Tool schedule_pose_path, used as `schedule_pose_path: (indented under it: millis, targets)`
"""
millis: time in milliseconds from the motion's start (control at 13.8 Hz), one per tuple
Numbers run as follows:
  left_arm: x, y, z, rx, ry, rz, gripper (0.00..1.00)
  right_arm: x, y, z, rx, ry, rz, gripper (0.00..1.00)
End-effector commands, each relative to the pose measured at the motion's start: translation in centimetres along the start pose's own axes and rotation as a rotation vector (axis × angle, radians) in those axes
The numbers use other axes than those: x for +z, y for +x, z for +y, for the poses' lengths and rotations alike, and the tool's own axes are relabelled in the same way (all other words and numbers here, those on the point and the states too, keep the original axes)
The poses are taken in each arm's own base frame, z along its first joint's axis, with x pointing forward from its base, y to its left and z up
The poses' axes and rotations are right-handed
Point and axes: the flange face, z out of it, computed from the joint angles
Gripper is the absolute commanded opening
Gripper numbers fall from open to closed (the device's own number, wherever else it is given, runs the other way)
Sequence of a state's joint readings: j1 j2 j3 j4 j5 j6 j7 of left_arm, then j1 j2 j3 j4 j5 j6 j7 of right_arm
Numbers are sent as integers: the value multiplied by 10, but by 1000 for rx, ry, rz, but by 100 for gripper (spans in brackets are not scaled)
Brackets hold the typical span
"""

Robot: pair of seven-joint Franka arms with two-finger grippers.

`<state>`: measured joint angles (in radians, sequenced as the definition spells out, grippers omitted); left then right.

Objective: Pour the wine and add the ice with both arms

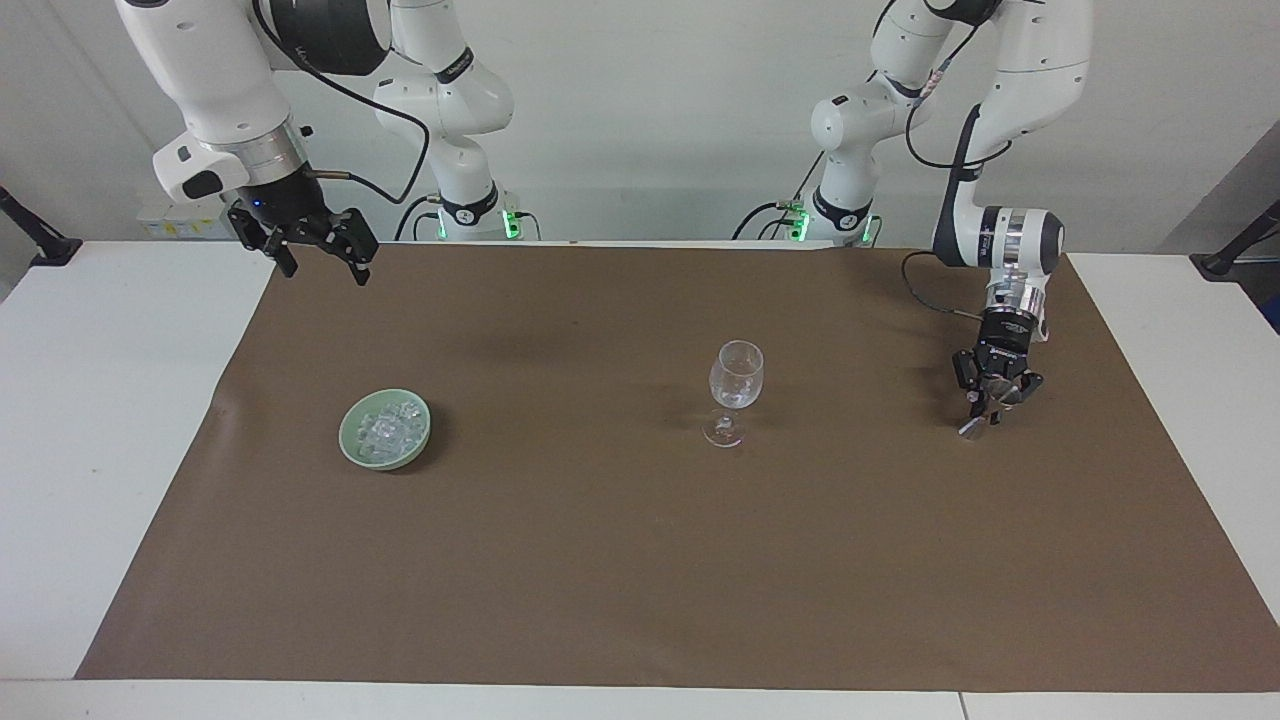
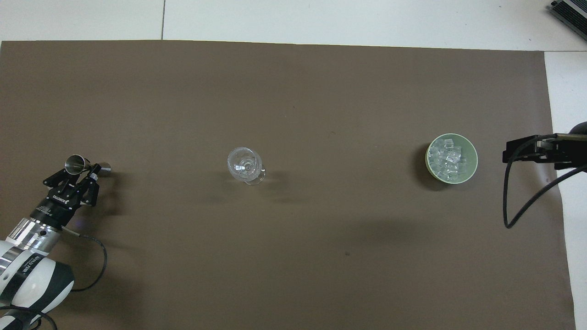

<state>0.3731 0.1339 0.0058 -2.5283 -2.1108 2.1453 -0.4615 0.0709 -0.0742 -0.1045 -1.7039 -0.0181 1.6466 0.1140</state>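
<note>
Two white jointed arms hang over a white desk (image 1: 100, 400) covered by matte brown paper (image 1: 640, 560). At center stands a clear stemmed wine glass (image 1: 735, 390). At center left, glassy whitish ice (image 1: 392, 428) fills a round pale green bowl (image 1: 352, 440). At right, the left tool (image 1: 990, 408) points nearly sideways, a shiny metal jigger (image 2: 85, 164) between its fingers; I cannot tell whether it grips it. At upper left, the right tool (image 1: 318, 252) hangs released.

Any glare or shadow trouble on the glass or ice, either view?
Facing view: glass see-through, faint against the mat, soft shadow beside its foot. Overhead view: ice glints white in the bowl, cubes hard to separate; bowl's shadow falls toward the glass.
</note>
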Motion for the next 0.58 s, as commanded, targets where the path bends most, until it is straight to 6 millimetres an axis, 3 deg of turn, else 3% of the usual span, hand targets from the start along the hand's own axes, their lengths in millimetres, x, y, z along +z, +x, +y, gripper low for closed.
schedule_pose_path:
  millis: [0,72,361,505]
  targets:
    - [-1,-1,-1,-14,8,-11,80,0,-7,3,-40,12,16,100]
    - [-1,-1,-1,-13,10,-12,100,0,-7,3,-41,12,16,100]
    - [1,-7,0,-7,10,-27,100,-1,-8,3,-42,11,17,100]
    - [0,-19,-1,5,8,-32,100,0,-8,3,-43,13,14,100]
